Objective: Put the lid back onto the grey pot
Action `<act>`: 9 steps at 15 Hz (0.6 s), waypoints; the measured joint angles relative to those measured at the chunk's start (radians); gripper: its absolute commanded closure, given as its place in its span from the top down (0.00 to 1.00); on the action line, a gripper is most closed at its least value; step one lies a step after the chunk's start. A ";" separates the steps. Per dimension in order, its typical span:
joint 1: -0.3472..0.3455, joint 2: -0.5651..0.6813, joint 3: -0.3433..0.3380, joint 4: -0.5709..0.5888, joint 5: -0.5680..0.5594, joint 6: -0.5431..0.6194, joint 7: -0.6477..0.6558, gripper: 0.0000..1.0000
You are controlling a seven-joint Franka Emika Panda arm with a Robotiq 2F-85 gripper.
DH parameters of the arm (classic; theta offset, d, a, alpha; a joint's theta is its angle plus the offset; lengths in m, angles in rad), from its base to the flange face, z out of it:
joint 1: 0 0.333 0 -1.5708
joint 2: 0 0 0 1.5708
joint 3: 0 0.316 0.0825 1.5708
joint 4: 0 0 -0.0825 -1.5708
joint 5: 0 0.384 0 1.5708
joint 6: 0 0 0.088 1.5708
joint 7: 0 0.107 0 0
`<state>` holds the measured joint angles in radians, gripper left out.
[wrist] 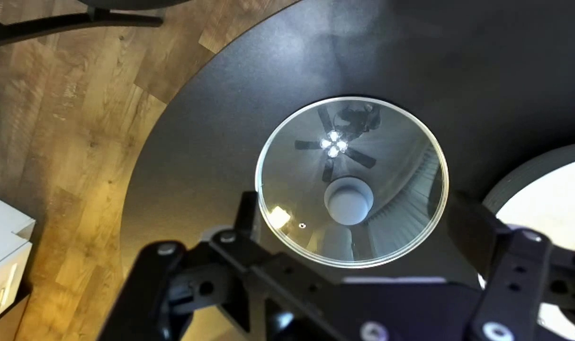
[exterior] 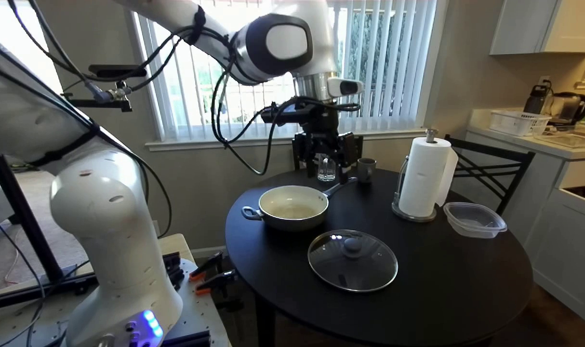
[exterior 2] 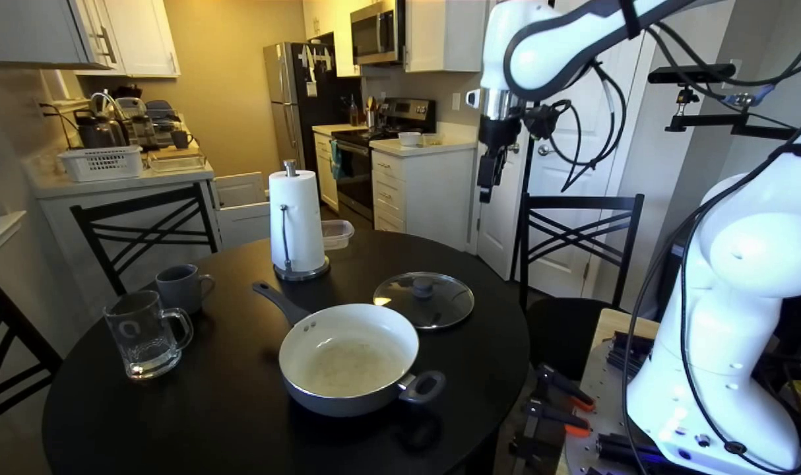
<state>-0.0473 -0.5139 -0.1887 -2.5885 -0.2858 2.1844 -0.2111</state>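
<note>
A paper-towel roll, clear plastic container, glass mug and grey mug on a dark round table.

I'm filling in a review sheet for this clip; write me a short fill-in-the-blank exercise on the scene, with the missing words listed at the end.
1. The glass lid lies on the dark round ____, apart from the grey pot.
2. The lid's knob points ____.
3. Holding nothing, the jaws stand ____ rather than shut.
4. The upright white roll is of paper ____.
Missing words: table; up; open; towels.
</note>
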 measured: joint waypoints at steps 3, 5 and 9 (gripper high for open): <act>-0.005 0.078 0.036 -0.060 -0.001 0.109 0.055 1.00; -0.014 0.123 0.058 -0.090 -0.013 0.170 0.094 1.00; -0.049 0.186 0.086 -0.100 -0.049 0.235 0.155 1.00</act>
<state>-0.0960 -0.3274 -0.1027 -2.6887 -0.3344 2.4198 -0.0562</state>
